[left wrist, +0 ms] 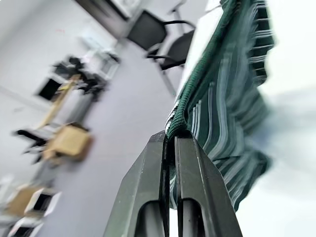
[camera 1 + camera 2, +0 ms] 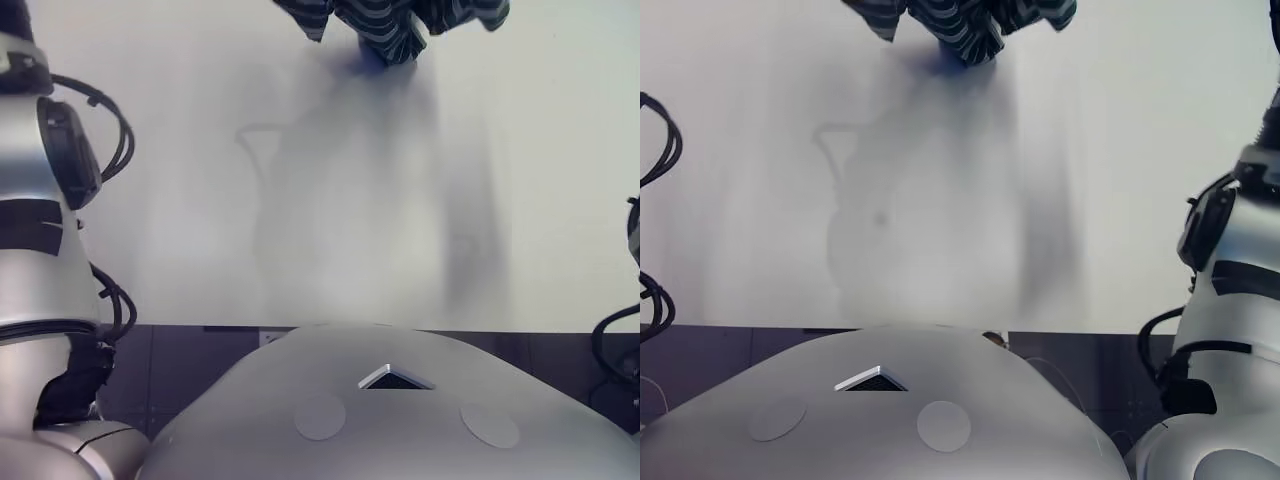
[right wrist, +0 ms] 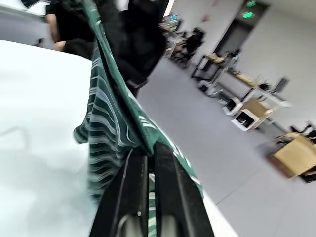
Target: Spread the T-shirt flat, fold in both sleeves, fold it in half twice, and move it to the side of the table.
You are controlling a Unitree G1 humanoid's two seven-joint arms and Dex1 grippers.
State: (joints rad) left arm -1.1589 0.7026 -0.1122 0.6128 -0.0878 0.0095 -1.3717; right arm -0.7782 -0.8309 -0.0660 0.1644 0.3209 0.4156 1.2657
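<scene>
The T-shirt (image 2: 390, 25), dark green with thin pale stripes, is being held bunched at the top centre of the left eye view, over the far part of the white table (image 2: 300, 200). A ribbed green edge of it is being pinched tight by the left gripper (image 1: 170, 137). Another green edge is being clamped by the right gripper (image 3: 148, 149), with the cloth being let hang in loose folds from both.

White matte counter (image 2: 150, 250), soft grey shadows across centre. Dark tiled floor (image 2: 190, 370) below near edge. Beyond: smooth grey floor (image 1: 118, 113), black office chairs (image 1: 153, 32), brown cardboard boxes (image 3: 296, 155), green-lit signs (image 3: 251, 4) up high at far wall.
</scene>
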